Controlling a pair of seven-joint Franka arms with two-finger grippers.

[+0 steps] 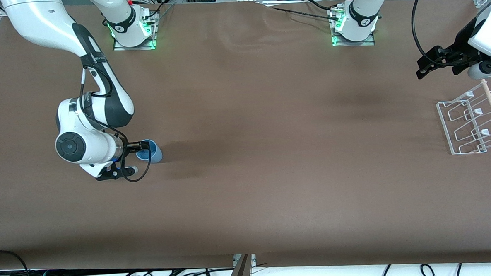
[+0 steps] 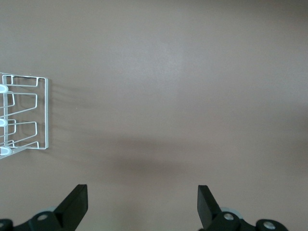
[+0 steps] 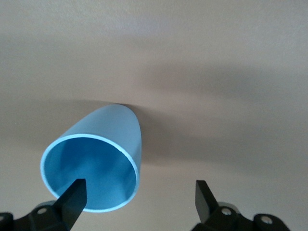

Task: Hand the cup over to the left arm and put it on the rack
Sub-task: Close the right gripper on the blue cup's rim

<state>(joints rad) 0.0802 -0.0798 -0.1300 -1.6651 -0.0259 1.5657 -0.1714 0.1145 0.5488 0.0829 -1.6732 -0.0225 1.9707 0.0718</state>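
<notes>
One cup (image 1: 150, 151) stands at the wide-open right gripper (image 1: 143, 151); one rack (image 1: 472, 122) lies near the wide-open left gripper (image 1: 422, 69).

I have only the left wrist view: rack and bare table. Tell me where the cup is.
Observer: The cup stands upright toward the right arm's end of the table.
Operator: Report the right hand.
Observer: The right hand is open at the cup's rim, one finger in front of the mouth, not gripping.
Operator: Place my hand.
Observer: The left hand waits open above the table beside the rack.
</notes>
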